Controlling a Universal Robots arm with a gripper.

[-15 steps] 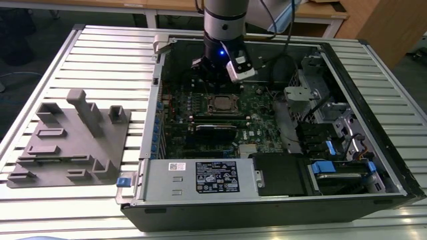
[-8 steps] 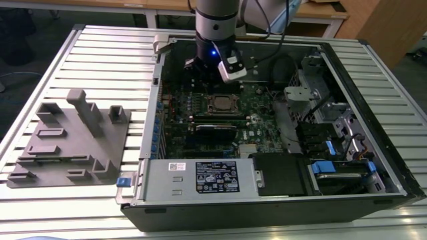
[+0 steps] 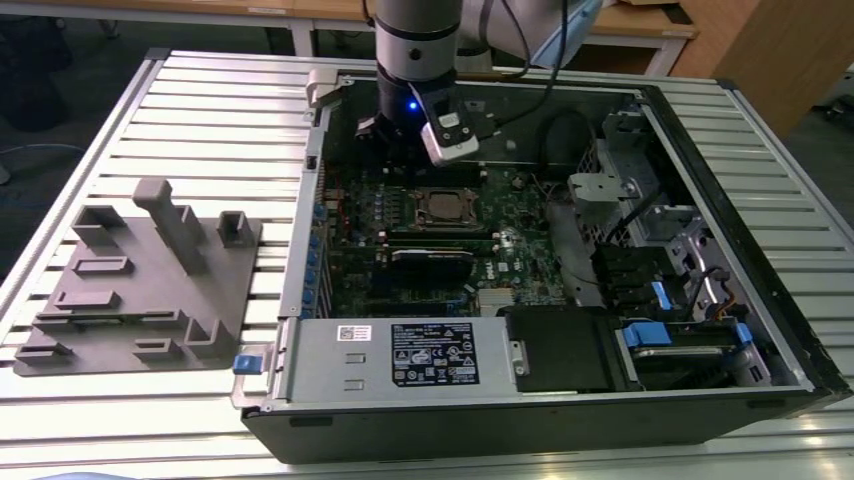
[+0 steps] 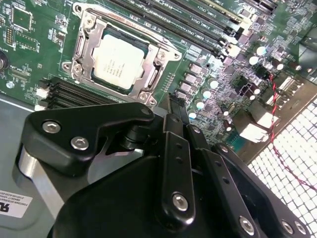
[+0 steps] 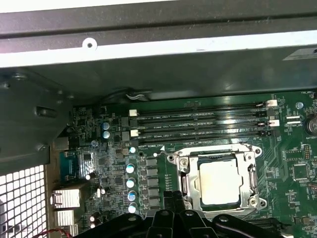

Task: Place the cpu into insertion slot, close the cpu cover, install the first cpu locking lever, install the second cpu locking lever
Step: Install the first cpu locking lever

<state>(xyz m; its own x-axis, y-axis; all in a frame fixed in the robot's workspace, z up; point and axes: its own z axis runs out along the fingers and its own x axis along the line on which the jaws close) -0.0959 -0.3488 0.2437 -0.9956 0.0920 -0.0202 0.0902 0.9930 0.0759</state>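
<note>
1. The cpu [image 4: 119, 62] is seated in the insertion slot [image 3: 447, 208], pinned flat by the cpu cover [image 4: 81, 49].
2. The tool [image 4: 173, 101] is held just beside the socket, clenched on nothing, likely as one narrow pusher.

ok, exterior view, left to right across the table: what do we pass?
Grey fixture block → cpu seated on the green board → blue-tabbed drive bays.
</note>
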